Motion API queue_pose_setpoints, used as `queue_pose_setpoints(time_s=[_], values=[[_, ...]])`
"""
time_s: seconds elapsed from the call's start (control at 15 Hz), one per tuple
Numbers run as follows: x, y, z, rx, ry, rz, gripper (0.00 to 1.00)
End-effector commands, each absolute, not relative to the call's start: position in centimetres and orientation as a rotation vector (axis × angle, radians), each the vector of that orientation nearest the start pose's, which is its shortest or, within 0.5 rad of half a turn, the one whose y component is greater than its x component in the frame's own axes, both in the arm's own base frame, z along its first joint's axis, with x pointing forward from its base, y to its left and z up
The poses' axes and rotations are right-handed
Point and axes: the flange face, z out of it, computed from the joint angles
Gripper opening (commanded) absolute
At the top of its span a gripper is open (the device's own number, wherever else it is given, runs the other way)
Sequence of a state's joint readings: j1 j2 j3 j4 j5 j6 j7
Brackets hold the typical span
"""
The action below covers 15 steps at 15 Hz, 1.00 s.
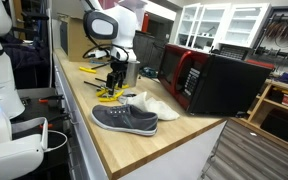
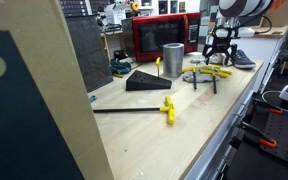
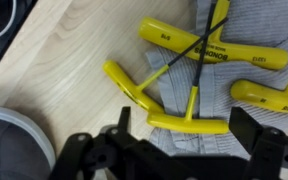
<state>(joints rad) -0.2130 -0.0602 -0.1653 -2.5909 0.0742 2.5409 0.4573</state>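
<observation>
The yellow T-handle hex keys (image 3: 189,122) are lying crossed on a grey cloth (image 3: 224,105) on the wooden bench (image 3: 64,60). They are directly beneath the gripper (image 3: 184,135), whose jaws are standing fully apart, gripping nothing. A grey shoe (image 1: 124,120) is sitting just beside the cloth, and a microwave (image 1: 209,80) is standing behind. The handles are showing smooth moulded plastic and the shafts thin dark metal, while the cloth is lying soft and flat.

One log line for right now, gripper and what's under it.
gripper: open, empty | over: yellow T-handle hex keys | keys on: grey cloth | nearby: grey shoe
</observation>
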Motion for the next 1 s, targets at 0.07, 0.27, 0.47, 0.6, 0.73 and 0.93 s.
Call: queue_pose_setpoints(time_s=[0.07,0.27,0.47,0.6,0.73,0.93], values=[[40.7,-17.0,26.9,-2.731,1.432,-0.033,0.74],[40.7,-17.0,26.9,-2.72,1.432,-0.048,0.51],[40.8,-17.0,27.1,-2.709,1.434,-0.053,0.29],[40.8,-17.0,27.1,-2.708,1.432,-0.056,0.24],[40.8,-16.9,27.4,-2.712,1.424,-0.062,0.24],[41.0,-16.5,28.5,-2.726,1.392,-0.092,0.24]])
